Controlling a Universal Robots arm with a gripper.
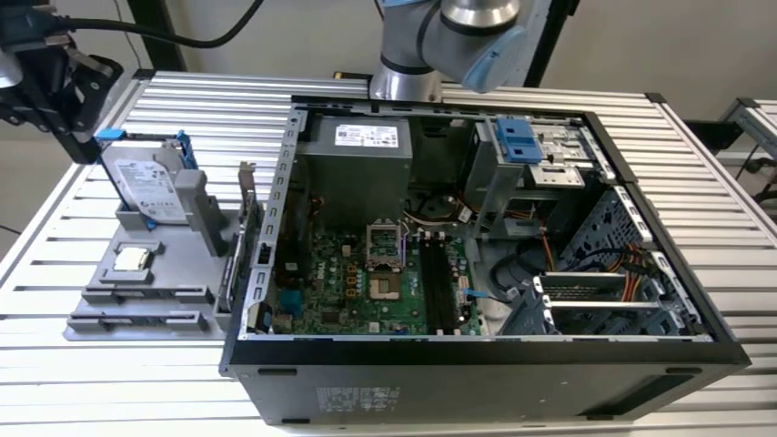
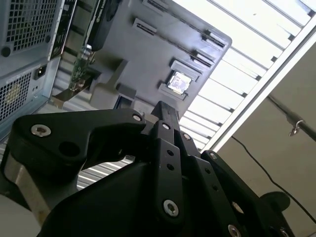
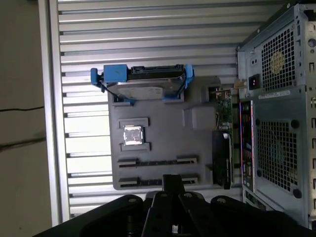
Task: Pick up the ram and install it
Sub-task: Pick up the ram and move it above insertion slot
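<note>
My gripper [image 1: 75,137] hangs at the exterior view's left, above the far end of the grey parts tray [image 1: 182,296], close to the hard drive. In both wrist views its black fingertips [image 3: 173,181] [image 2: 165,111] sit pressed together with nothing between them, so it is shut. The tray's two long slots [image 3: 155,161] each hold a thin dark ram stick. The ram is in view there. The black motherboard slots [image 1: 434,280] lie inside the open computer case [image 1: 486,350]; I cannot tell whether a stick stands in them.
A silver hard drive in a blue frame [image 1: 148,187] stands upright on the tray, with a small square processor chip [image 1: 131,260] in front of it. An expansion card [image 3: 223,148] stands at the tray's edge beside the case. The slatted metal table [image 1: 73,382] extends around both.
</note>
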